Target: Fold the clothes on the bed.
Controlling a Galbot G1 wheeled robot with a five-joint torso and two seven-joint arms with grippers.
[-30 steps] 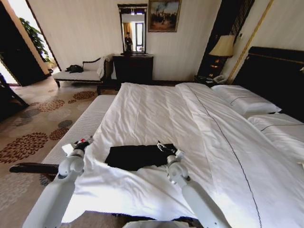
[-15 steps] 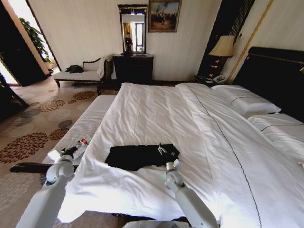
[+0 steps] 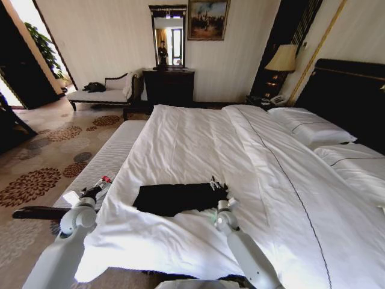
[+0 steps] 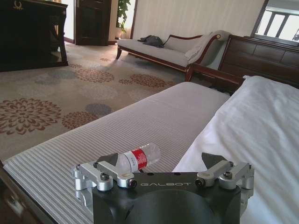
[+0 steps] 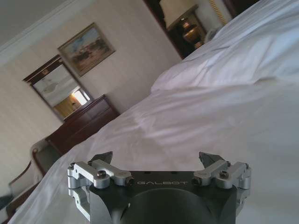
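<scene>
Folded black T-shirt [image 3: 177, 198] on white bed [image 3: 198, 144], right hand [image 3: 217, 185] at its edge

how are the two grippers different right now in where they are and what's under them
The left gripper hangs over the striped bench beside the bed, off the duvet; the right gripper sits at the black T-shirt's right end, over the bed. A water bottle lies on the bench just ahead of the left gripper; white bedding lies ahead of the right gripper. Both are open and hold nothing.
</scene>
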